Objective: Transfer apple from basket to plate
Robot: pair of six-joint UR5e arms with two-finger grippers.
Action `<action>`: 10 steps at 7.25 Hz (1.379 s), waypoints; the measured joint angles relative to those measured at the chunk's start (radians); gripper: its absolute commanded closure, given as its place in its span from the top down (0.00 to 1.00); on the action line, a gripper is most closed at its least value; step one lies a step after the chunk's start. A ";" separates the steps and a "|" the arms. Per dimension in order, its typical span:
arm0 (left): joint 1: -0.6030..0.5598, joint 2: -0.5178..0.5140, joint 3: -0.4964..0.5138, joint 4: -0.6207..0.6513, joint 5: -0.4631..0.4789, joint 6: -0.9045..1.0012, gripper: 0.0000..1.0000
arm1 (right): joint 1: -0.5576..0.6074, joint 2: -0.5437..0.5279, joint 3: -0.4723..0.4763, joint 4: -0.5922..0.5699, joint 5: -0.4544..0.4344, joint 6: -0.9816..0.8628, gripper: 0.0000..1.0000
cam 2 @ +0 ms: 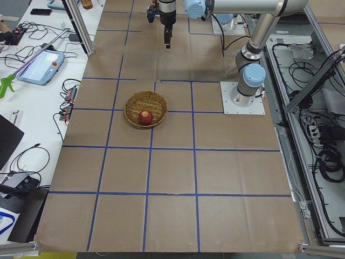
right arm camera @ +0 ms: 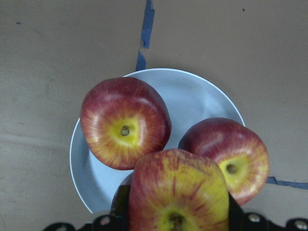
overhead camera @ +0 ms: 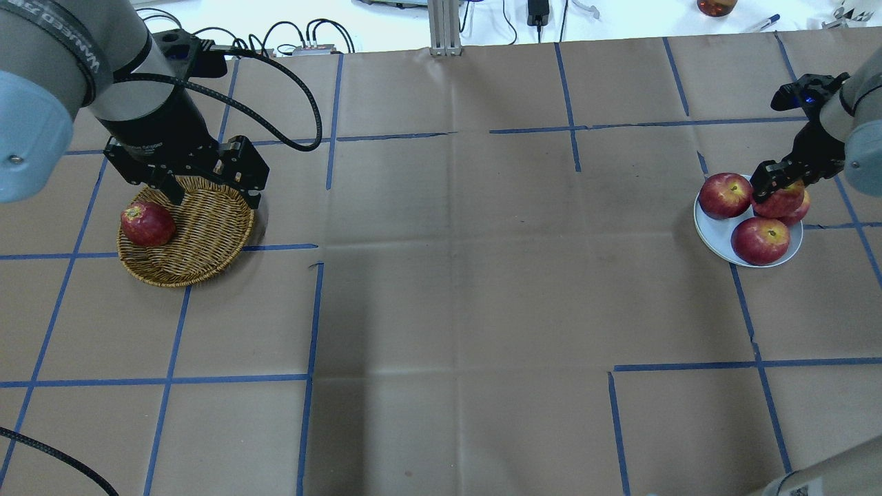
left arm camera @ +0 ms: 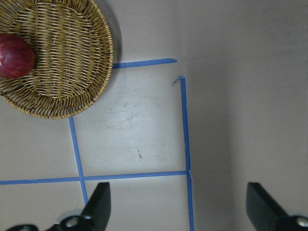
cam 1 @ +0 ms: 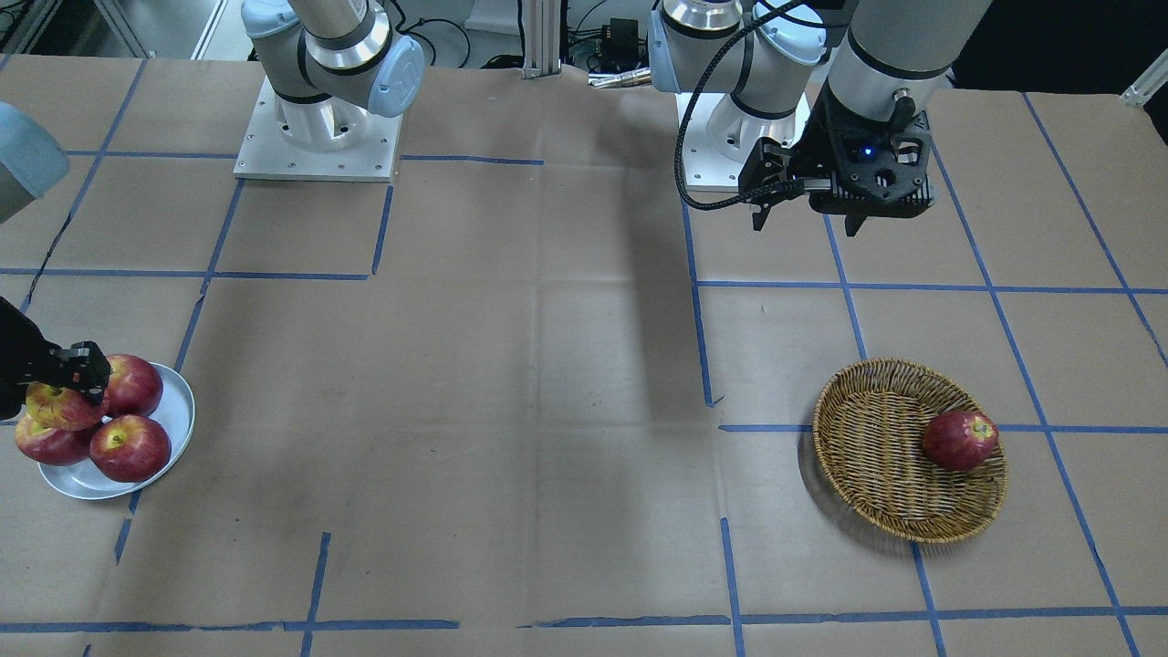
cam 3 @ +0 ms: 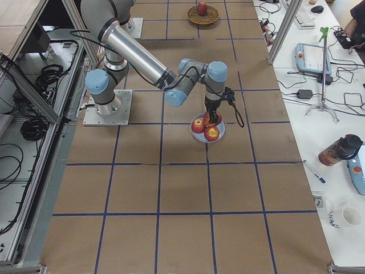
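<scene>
We see the right gripper (cam 1: 75, 388) opening around the apple (cam 1: 57, 408), a red fruit with a broad yellow, red-streaked patch around its stem hollow. One finger (right arm camera: 120, 211) is on each side of it. The apple is directly over the plate (cam 1: 179, 412), toward the plate's edge nearest the right arm.

Three other red apples (overhead camera: 725, 195) with small yellow hollows lie on the plate. Two of them are in plain sight in the wrist view. The third is mostly hidden under the upper apple. We cannot tell whether the upper apple touches the fruit beneath it.

The plate is small, round and pale, and it rests on a table (cam 1: 547, 411) covered in brown paper marked with blue tape lines.

Well apart from the plate, at the opposite end of the table, is the woven basket (overhead camera: 207, 238). It holds one darker, all-red apple (overhead camera: 147, 224) on the side farther from the plate.

The left gripper (left arm camera: 180, 207) is about as far from the plate as the basket is. It hangs above the table with its jaws spread wide and nothing between them.
</scene>
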 measured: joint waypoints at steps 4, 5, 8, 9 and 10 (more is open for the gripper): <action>0.000 -0.001 0.000 -0.001 0.002 0.003 0.99 | 0.028 -0.057 -0.051 0.032 0.000 0.012 1.00; 0.000 -0.001 0.000 -0.001 0.002 0.005 0.99 | 0.061 -0.086 -0.100 0.100 0.000 0.038 1.00; 0.000 -0.005 -0.001 0.001 0.003 0.014 0.99 | 0.230 -0.154 -0.251 0.404 -0.002 0.332 1.00; 0.001 -0.009 0.000 0.003 0.003 0.015 0.99 | 0.303 -0.178 -0.262 0.456 -0.002 0.448 1.00; 0.002 -0.011 0.000 0.004 0.002 0.015 0.99 | 0.373 -0.198 -0.264 0.488 -0.002 0.541 1.00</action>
